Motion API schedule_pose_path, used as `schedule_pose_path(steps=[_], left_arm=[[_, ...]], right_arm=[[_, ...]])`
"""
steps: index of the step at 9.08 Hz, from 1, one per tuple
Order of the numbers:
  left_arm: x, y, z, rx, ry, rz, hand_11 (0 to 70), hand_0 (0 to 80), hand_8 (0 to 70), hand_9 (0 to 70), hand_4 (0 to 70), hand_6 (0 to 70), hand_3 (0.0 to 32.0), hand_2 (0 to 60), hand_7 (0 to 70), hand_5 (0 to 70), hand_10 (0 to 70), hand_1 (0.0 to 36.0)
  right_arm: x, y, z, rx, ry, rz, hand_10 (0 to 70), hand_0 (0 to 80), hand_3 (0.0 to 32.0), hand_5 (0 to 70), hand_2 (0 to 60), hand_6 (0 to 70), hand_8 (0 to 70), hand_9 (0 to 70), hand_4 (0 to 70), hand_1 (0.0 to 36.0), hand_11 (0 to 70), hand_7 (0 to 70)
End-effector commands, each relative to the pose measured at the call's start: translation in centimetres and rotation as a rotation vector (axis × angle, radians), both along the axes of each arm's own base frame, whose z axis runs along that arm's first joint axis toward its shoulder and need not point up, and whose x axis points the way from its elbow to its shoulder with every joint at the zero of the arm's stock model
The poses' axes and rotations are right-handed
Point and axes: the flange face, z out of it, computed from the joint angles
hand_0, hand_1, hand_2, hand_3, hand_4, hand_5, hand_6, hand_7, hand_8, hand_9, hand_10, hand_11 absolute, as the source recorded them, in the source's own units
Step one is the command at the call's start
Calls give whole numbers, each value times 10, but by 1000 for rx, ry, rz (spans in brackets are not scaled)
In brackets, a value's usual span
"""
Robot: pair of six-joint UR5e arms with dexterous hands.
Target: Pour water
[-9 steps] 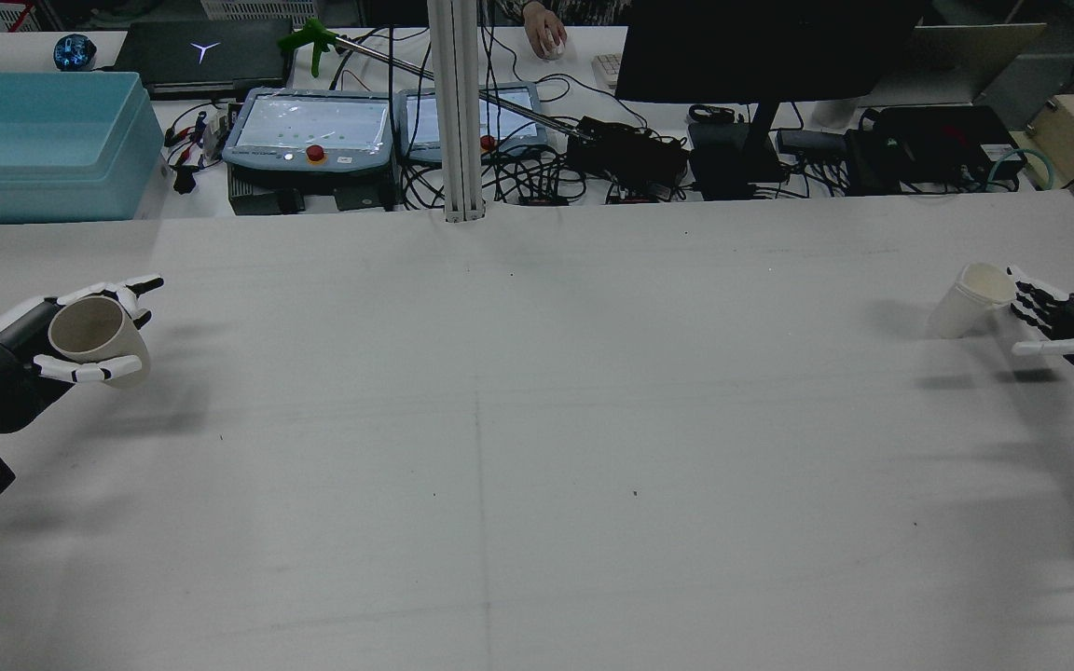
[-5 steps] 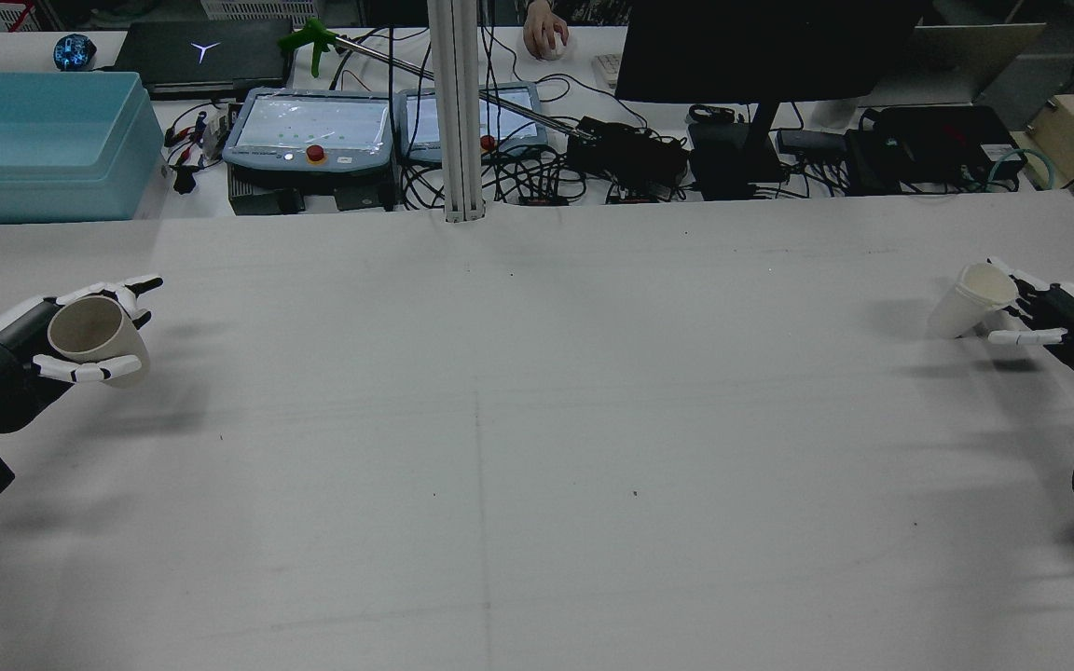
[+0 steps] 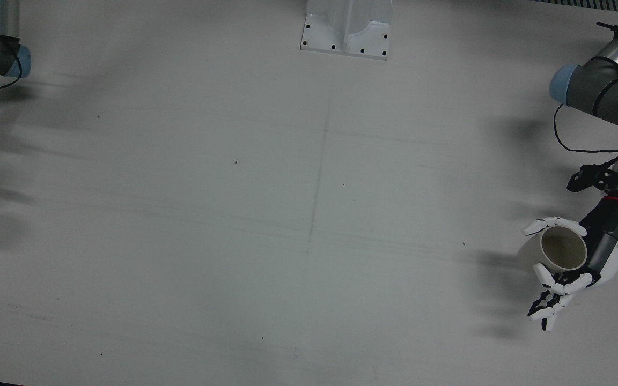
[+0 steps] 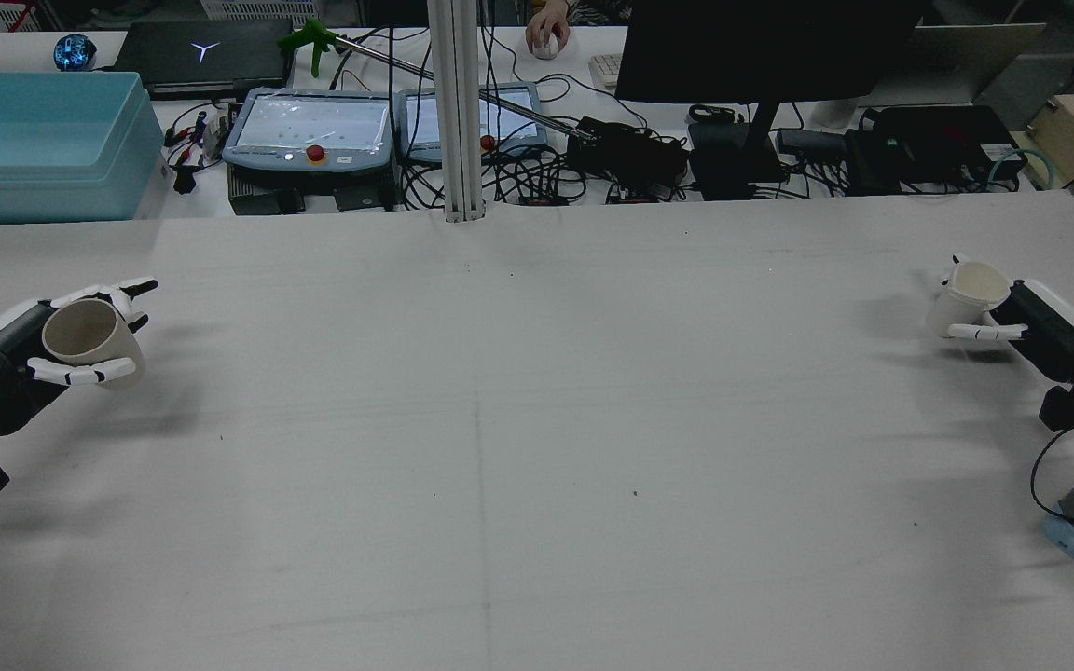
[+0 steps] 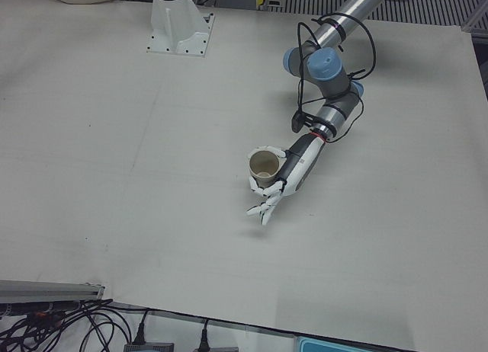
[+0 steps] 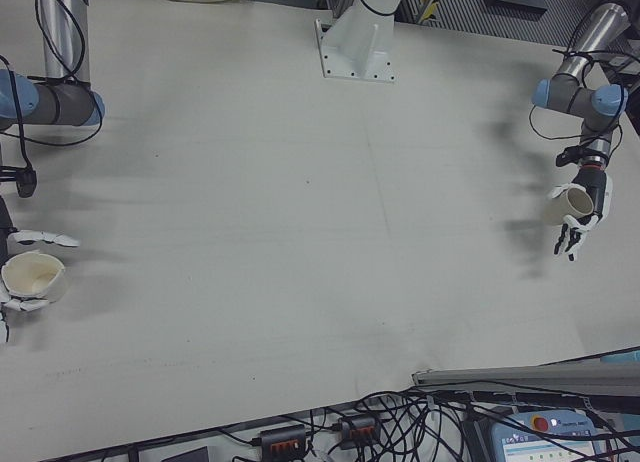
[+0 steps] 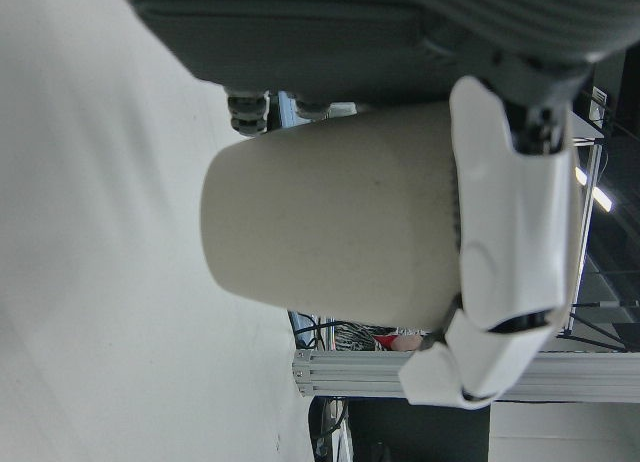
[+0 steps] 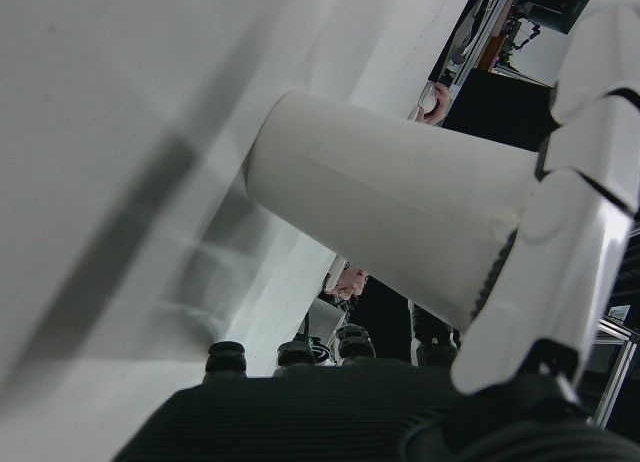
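My left hand [image 4: 6, 363] is shut on a beige cup [image 4: 89, 337] and holds it well above the table at the left edge of the rear view, mouth tilted up. They also show in the front view [image 3: 558, 252], the left-front view [image 5: 264, 168] and the left hand view [image 7: 330, 222]. My right hand [image 4: 1031, 326] is shut on a white cup [image 4: 966, 296] at the table's far right, thumb across its front. The white cup leans in the right hand view [image 8: 380, 207] and shows in the right-front view [image 6: 33, 277]. I cannot see any water.
A blue bin [image 4: 34, 140], two teach pendants [image 4: 313, 130], a metal post [image 4: 458, 112], a dark monitor [image 4: 761, 47] and cables line the far side. A white stand's base plate [image 3: 346, 27] sits at the table's robot-side edge. White table [image 4: 537, 419] lies between the hands.
My right hand has moved in on the white cup and closed its fingers and thumb around it. My left hand has drifted slightly left with the beige cup.
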Motion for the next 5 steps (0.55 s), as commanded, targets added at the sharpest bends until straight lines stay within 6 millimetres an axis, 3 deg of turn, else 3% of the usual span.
schedule_pose_path(steps=[1,2,3,4,5], left_arm=[[-1,0,1,6,8,-2,81,568,4,22,335,72,0,600,181,700,37,360],[-2,-1,-1,9,11,-3,82,563,4,22,334,71,0,600,181,700,39,360],[-2,-1,-1,9,11,-3,83,571,4,22,334,71,0,600,181,700,39,360],[-1,-1,-3,9,17,-1,81,575,4,22,336,71,0,600,181,700,37,360],[-1,-1,-5,11,20,1,81,577,4,22,334,72,0,600,180,700,38,360]], right_arm=[[-39,-6,-15,16,-9,1,52,503,0,700,196,78,18,27,123,185,92,163],[-41,-11,-30,46,-23,2,62,523,0,700,235,105,31,49,154,211,108,208],[-42,-13,-39,36,-21,4,116,582,0,700,336,205,122,175,198,270,190,363],[-43,-18,-60,36,-15,4,169,616,0,700,420,283,204,290,240,305,269,473],[-37,-13,-80,27,-2,8,290,775,0,700,600,398,320,441,273,360,445,608]])
